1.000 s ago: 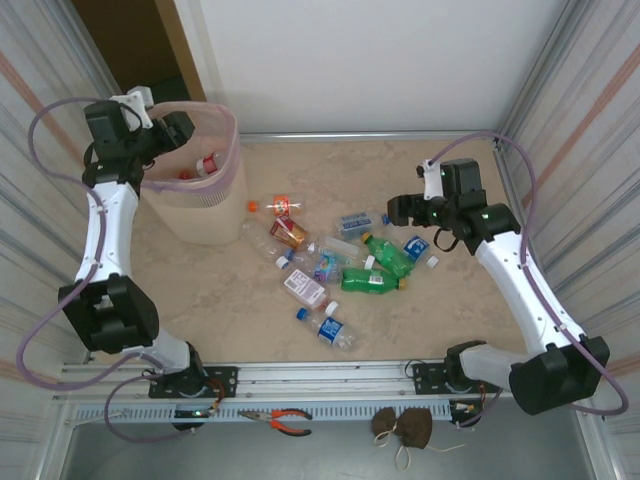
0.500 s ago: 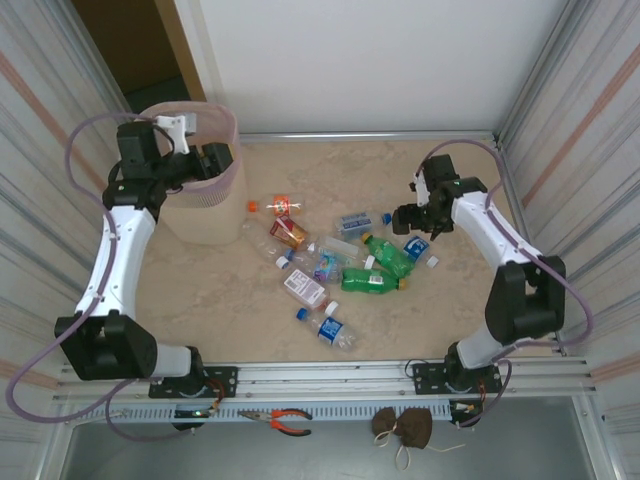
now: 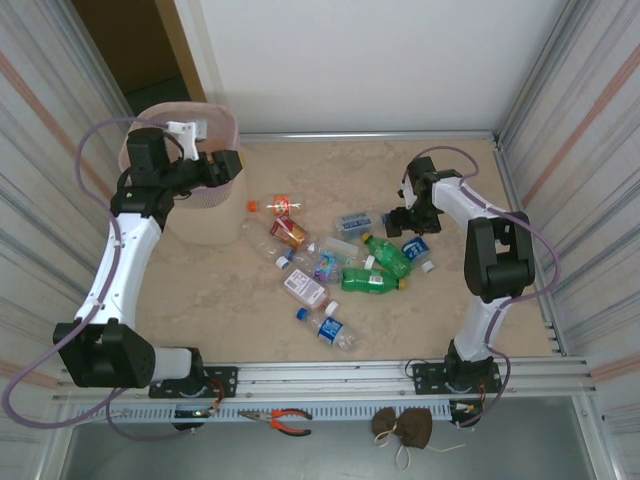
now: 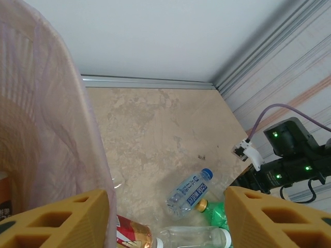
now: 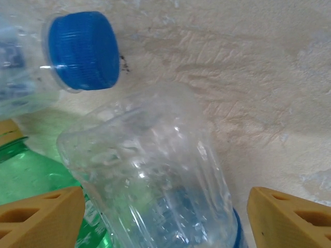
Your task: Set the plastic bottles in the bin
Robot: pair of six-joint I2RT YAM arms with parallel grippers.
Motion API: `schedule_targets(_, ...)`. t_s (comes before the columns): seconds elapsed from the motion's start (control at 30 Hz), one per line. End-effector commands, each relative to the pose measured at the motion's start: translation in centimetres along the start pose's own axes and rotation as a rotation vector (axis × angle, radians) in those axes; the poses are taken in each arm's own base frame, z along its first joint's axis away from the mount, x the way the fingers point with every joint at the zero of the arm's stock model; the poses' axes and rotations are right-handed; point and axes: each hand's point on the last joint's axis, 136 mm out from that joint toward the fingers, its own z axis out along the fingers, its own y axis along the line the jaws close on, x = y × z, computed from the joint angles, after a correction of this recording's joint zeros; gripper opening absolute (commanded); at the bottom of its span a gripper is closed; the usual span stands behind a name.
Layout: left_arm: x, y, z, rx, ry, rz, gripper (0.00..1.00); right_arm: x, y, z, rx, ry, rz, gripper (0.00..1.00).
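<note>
Closest to my bases lies a clear plastic bottle with a blue cap and blue label point(image 3: 328, 327), and just beyond it a flat clear bottle with a pink label point(image 3: 303, 287), both on the beige marbled tabletop point(image 3: 230, 290). Farther out, a green plastic bottle lying crosswise point(image 3: 370, 281) sits just beside a second green bottle with a yellow cap point(image 3: 388, 255) in the middle of the scatter. My right gripper point(image 5: 165, 222) is down at the right edge of that scatter. Its yellow fingers point(image 5: 41, 217) are spread on either side of a crumpled clear bottle with a blue band point(image 5: 155, 165). The right finger stands off from it; whether the left one touches it I cannot tell. Just past them lies a blue screw cap point(image 5: 83, 49) on another clear bottle. Beyond the heap are a brown-labelled bottle point(image 3: 288, 232) and an orange-and-red one point(image 3: 283, 205). At the far left stands the tall pale pink translucent bin point(image 3: 205, 215). My left gripper point(image 3: 222, 165) hovers at its right rim, fingers partly open and holding nothing.
</note>
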Motion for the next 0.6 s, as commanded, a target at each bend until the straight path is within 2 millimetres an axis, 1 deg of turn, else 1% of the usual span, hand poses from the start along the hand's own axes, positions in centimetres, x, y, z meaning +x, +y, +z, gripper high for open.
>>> schedule_targets(0.0,0.5,-1.0,-0.3,0.019,0.004,-0.009,0.61,-0.4,-1.5,-0.2,0.047,0.002,0.028,0.78)
schedule_targets(0.1,0.5,-1.1,-0.2,0.025,0.007,-0.009,0.61,-0.2,-2.8,-0.3,0.068,-0.001,0.078,0.74)
schedule_targets(0.23,0.6,-1.1,0.2,0.027,0.013,-0.013,0.6,0.0,-4.0,-0.6,0.058,-0.009,0.141,0.72)
schedule_targets(0.43,1.0,-1.2,0.7,0.036,0.023,-0.018,0.6,-0.8,-4.4,-0.1,0.034,-0.007,0.185,0.77)
schedule_targets(0.57,1.2,-1.2,0.9,0.037,0.025,-0.022,0.6,-1.6,-4.2,0.4,0.014,-0.003,0.201,0.77)
